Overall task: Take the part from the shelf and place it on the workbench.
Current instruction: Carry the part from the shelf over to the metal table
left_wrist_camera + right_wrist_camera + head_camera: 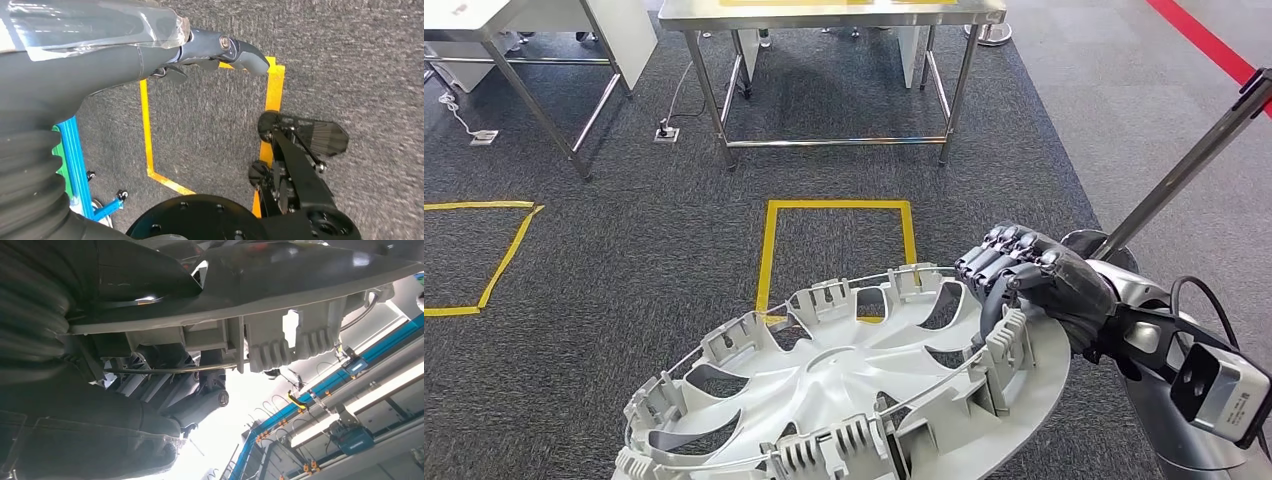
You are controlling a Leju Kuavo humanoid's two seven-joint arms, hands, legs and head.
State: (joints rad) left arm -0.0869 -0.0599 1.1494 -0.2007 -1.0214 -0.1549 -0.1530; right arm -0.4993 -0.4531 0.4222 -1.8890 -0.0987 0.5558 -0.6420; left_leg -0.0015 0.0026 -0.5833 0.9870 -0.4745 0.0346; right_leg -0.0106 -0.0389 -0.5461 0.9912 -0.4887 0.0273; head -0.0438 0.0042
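The right hand (1034, 275) grips the rim of a silver wheel cover (844, 385), fingers curled over its right edge. The cover is held inner side up, out to the hand's left, above grey carpet and a yellow tape square (837, 250); its near edge is cut off. A steel workbench (829, 20) stands beyond. The left hand (210, 52) hangs over the carpet holding nothing, fingers loosely apart.
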